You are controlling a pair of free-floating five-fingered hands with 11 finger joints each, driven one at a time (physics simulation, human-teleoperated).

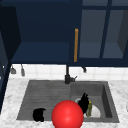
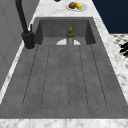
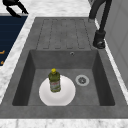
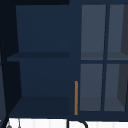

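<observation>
Right robot hand [image 1: 83, 102] hovers well short of the green bottle [image 1: 89, 109] standing upright on the white plate [image 3: 57, 91] in the sink basin [image 3: 100, 82], fingers loosely spread, gripping nothing. Looks like approach; closing round the bottle is needed. Left robot hand [image 1: 38, 114] idles, curled.

sink [image 3: 65, 61]: matt grey, stone-like, faintly mottled; drainboard grooved
counter [image 2: 113, 62]: pale speckled marble look, smooth
faucet [image 3: 100, 37]: black, matt, metal-like
plate [image 3: 67, 96]: white, smooth, ceramic look
bottle [image 3: 54, 81]: olive-green plastic look, yellow cap, paper-like label
ball [image 1: 67, 115]: red, smooth, slight sheen
cabinet [image 4: 42, 75]: dark blue, matt painted finish
cabinet handle [image 4: 76, 97]: orange, wood- or brass-toned, smooth
hands: matt black
</observation>
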